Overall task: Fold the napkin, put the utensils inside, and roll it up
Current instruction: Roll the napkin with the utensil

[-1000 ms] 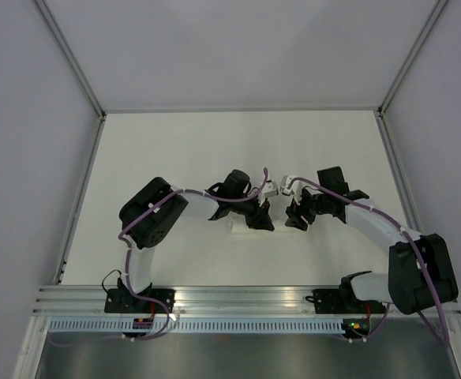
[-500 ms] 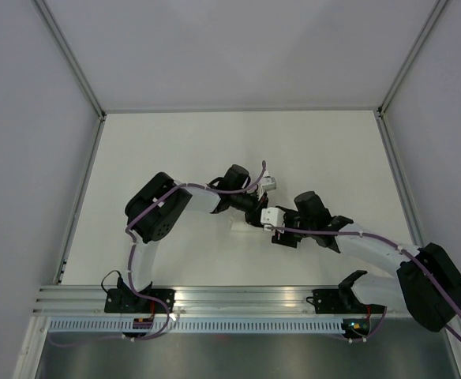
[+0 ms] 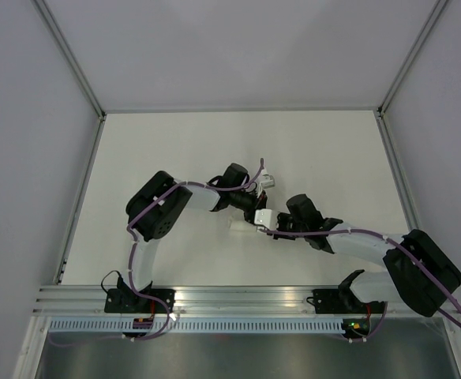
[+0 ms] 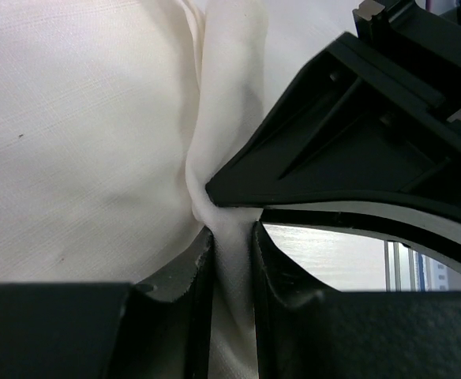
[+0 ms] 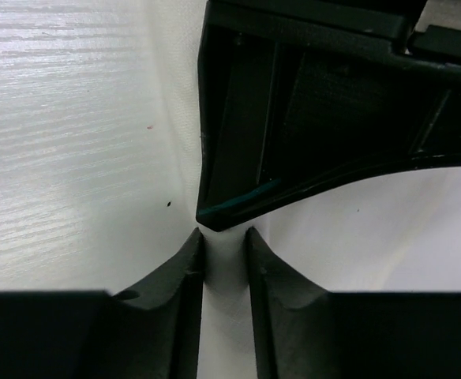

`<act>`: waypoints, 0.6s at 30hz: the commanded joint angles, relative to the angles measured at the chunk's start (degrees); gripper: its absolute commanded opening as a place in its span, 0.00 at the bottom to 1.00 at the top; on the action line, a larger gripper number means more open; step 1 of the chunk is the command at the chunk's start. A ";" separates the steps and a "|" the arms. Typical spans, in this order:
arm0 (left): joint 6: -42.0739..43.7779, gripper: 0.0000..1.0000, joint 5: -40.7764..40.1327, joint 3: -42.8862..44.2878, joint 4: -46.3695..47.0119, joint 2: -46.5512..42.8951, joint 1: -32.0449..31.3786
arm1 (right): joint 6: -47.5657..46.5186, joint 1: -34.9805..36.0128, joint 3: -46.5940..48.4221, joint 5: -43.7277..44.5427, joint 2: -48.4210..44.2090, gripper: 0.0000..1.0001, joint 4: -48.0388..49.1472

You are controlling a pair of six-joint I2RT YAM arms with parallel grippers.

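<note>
Arms meet mid-bench in the top view, hiding all but a white sliver of napkin. Left wrist view: left claw clenched on a raised napkin ridge. Right wrist view: right claw pinches the same ridge, tip to tip with the left. Only this view shows the teal-green tint on an edge of the left claw's finger.

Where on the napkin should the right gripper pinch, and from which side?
Take the raised ridge of the napkin, right beside where the left gripper pinches it, coming from the opposite side, tip to tip. The cloth stands up there as a narrow fold that fits between the fingers; elsewhere it lies flat. The right gripper appears to straddle that fold.
</note>
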 commanded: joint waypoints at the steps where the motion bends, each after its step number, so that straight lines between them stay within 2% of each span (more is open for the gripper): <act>1: 0.41 0.13 -4.73 -3.27 -10.42 3.84 -0.03 | 0.93 0.41 -2.25 1.83 2.75 0.24 0.86; 2: 0.33 0.15 -4.99 -3.53 -9.90 3.23 0.14 | 0.94 0.32 -2.42 2.00 3.10 0.22 0.95; 3: -0.02 0.24 -5.34 -3.88 -9.54 2.53 0.23 | 0.94 0.32 -2.51 2.00 3.20 0.21 0.95; 5: -0.64 0.34 -6.22 -4.59 -8.23 0.15 0.50 | 1.11 0.23 -2.78 2.01 3.20 0.17 0.51; 8: -1.34 0.43 -7.36 -5.47 -7.17 -3.18 1.02 | 1.11 -0.38 -2.34 0.25 3.28 0.13 -1.41; 10: -1.78 0.44 -7.80 -5.91 -6.03 -4.94 1.37 | 1.11 -1.61 -1.03 -2.02 3.46 0.10 -2.22; 18: -5.74 0.44 -21.24 -13.28 3.02 -19.00 2.43 | -1.78 -7.59 7.32 -11.61 8.02 0.07 -15.83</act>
